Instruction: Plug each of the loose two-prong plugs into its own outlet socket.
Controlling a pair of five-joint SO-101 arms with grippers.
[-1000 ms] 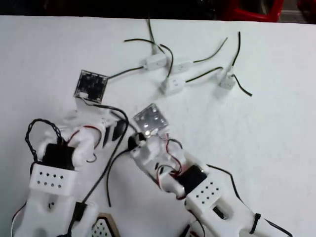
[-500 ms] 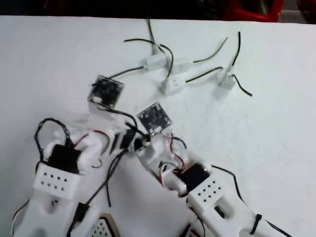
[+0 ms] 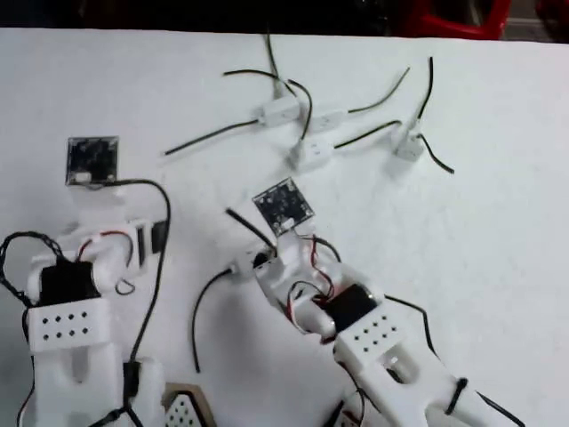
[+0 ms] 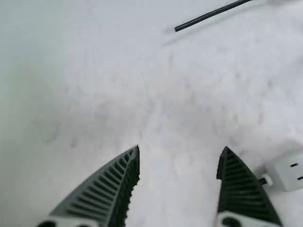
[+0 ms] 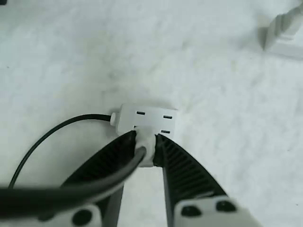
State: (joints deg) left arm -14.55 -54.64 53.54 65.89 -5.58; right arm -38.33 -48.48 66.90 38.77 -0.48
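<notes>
My left gripper swings away leftward, jaws wide and empty; my right gripper stays pinched on the plug against its socket

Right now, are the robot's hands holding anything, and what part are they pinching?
The right hand pinches a white plug by its body, right at the outlet socket. The left hand is open, holding nothing.

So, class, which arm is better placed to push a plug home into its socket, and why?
Right. The right gripper is shut on a white plug right at the outlet socket, by its slotted face. The left gripper hangs open over bare table, holding nothing.
</notes>
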